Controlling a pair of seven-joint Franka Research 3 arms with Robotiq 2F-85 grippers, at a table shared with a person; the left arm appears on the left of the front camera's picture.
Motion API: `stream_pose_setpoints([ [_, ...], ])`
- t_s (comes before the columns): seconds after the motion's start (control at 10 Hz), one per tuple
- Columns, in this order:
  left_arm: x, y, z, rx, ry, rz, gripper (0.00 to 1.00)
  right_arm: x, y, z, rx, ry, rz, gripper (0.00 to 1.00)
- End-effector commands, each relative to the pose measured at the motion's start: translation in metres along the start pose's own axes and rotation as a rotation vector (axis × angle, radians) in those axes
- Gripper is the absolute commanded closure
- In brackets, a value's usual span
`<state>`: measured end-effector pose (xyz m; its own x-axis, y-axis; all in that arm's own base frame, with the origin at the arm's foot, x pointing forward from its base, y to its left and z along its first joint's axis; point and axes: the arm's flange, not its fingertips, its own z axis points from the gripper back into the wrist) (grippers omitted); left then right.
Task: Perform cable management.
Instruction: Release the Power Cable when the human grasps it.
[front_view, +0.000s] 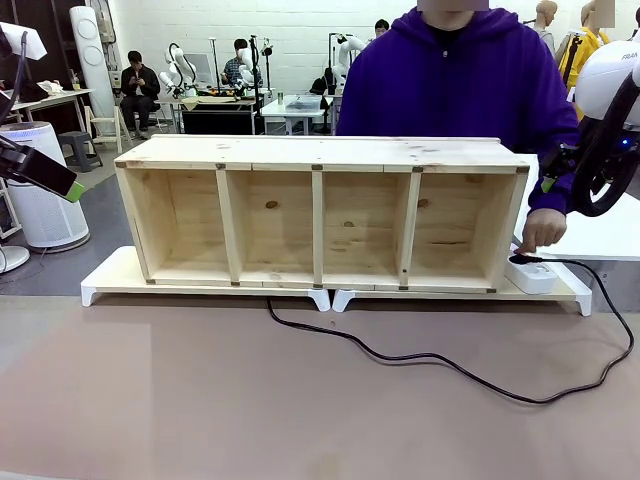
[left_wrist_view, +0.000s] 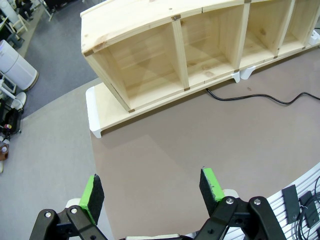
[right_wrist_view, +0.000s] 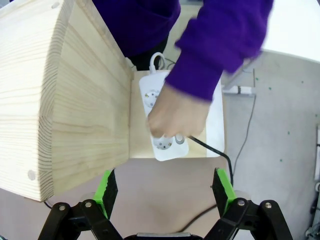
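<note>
Black cable (front_view: 440, 362): we see it snaking left-right, plugged at the person's hand (front_view: 542, 231).
Nearer: right gripper (right_wrist_view: 167, 186), above plug.
Fingers: both grippers spread, left gripper (left_wrist_view: 150, 190) too.

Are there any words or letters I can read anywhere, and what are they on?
"FRA": dark letters, cut off by the picture's edge, on the white robot arm at the right of the front view.
Nothing readable on the wooden shelf, the power strip or the cable.
Any print in the room behind is too small to read.
</note>
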<state>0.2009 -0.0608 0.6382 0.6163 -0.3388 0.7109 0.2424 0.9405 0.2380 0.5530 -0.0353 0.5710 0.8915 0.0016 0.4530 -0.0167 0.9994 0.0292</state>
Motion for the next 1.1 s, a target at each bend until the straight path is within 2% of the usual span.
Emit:
stream_pose_setpoints([
  [0.0, 0.0010, 0.0017, -0.0011, 0.005, -0.012, -0.015, 0.00, -0.0004, -0.0007, -0.0005, 0.000, 0.004, -0.003, 0.02],
  [1.0, 0.0010, 0.0017, -0.0011, 0.005, -0.012, -0.015, 0.00, -0.0004, -0.0007, -0.0005, 0.000, 0.004, -0.003, 0.02],
])
